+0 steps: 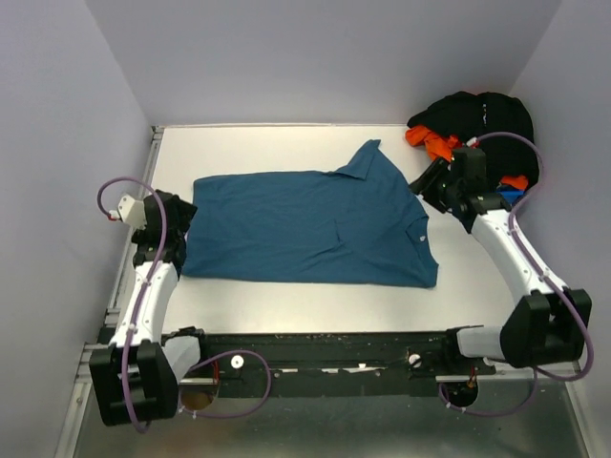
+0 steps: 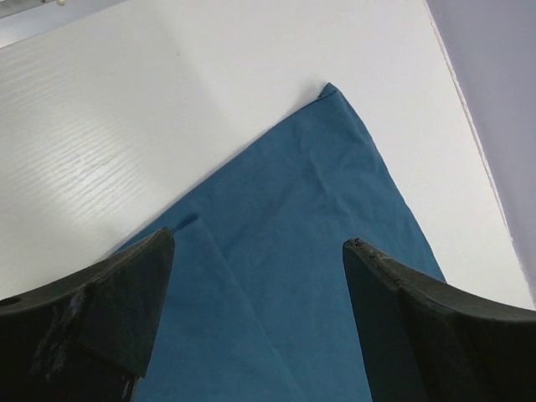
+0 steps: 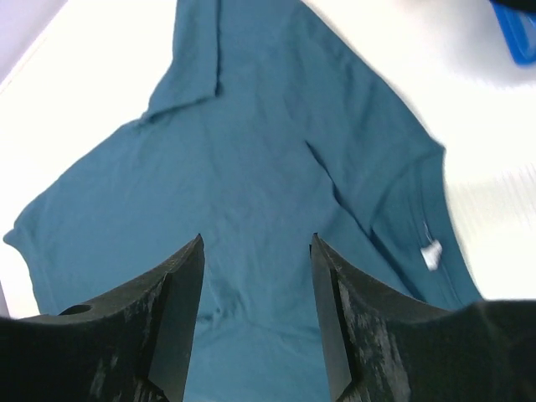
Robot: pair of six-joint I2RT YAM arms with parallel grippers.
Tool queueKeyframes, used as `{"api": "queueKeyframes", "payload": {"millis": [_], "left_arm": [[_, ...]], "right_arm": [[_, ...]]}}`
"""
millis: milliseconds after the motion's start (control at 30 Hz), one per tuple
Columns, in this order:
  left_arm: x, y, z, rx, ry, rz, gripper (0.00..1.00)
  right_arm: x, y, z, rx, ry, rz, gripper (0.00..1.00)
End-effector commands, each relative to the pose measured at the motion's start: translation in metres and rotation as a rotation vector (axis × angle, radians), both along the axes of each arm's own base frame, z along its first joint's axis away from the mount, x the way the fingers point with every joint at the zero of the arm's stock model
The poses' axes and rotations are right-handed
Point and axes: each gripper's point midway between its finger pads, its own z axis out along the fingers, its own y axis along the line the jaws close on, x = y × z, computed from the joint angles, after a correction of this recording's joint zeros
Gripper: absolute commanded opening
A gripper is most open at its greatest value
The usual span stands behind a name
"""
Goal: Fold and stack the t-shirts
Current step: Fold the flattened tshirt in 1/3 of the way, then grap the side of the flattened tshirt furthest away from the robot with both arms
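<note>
A teal-blue collared t-shirt (image 1: 315, 229) lies flat across the middle of the white table, folded lengthwise, with its collar toward the right. My left gripper (image 1: 186, 229) hovers over the shirt's left edge. In the left wrist view it (image 2: 260, 240) stands wide open above the teal cloth (image 2: 310, 209) with nothing between its fingers. My right gripper (image 1: 430, 181) is over the shirt's right end, near the collar. It (image 3: 256, 237) is open above the teal cloth (image 3: 251, 151) and holds nothing. Black and orange t-shirts (image 1: 473, 119) lie heaped at the back right corner.
A small blue bin (image 1: 514, 196) sits by the right wall beside the heap, and its edge shows in the right wrist view (image 3: 519, 29). Lilac walls close in the table on the left, back and right. A dark rail (image 1: 325, 358) runs along the near edge.
</note>
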Motion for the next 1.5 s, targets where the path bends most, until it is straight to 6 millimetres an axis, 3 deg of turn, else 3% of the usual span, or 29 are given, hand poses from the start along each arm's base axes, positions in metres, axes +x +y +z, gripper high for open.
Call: {"api": "queueKeyframes", "payload": {"millis": [0, 100, 233, 533, 667, 900, 1000, 1167, 1300, 1467], "left_arm": [[0.048, 0.005, 0.029, 0.015, -0.080, -0.016, 0.95], [0.075, 0.011, 0.034, 0.027, -0.057, -0.012, 0.95], [0.115, 0.011, 0.024, 0.007, 0.006, -0.060, 0.94], [0.171, 0.013, -0.029, -0.025, 0.167, -0.159, 0.96], [0.189, 0.013, -0.056, -0.057, 0.228, -0.227, 0.97], [0.201, 0.013, -0.097, -0.105, 0.323, -0.278, 0.98], [0.214, -0.001, -0.104, -0.155, 0.298, -0.362, 0.96], [0.242, -0.036, -0.100, -0.257, 0.174, -0.569, 0.86], [0.251, -0.056, -0.081, -0.319, 0.063, -0.671, 0.75], [0.251, -0.055, -0.048, -0.261, -0.007, -0.692, 0.72]], "right_arm": [[0.044, 0.012, 0.020, -0.018, -0.078, 0.076, 0.61], [0.065, 0.016, 0.020, -0.010, -0.091, 0.088, 0.61], [0.091, 0.025, 0.018, 0.019, -0.093, 0.103, 0.61], [0.130, 0.043, 0.013, 0.076, -0.117, 0.155, 0.61], [0.134, 0.044, 0.007, 0.069, -0.115, 0.164, 0.61], [0.136, 0.050, 0.012, 0.088, -0.155, 0.192, 0.61], [0.136, 0.051, 0.011, 0.091, -0.154, 0.197, 0.61], [0.137, 0.054, 0.004, 0.116, -0.136, 0.200, 0.61], [0.138, 0.058, 0.000, 0.137, -0.125, 0.211, 0.61], [0.138, 0.057, -0.002, 0.132, -0.121, 0.211, 0.61]]}}
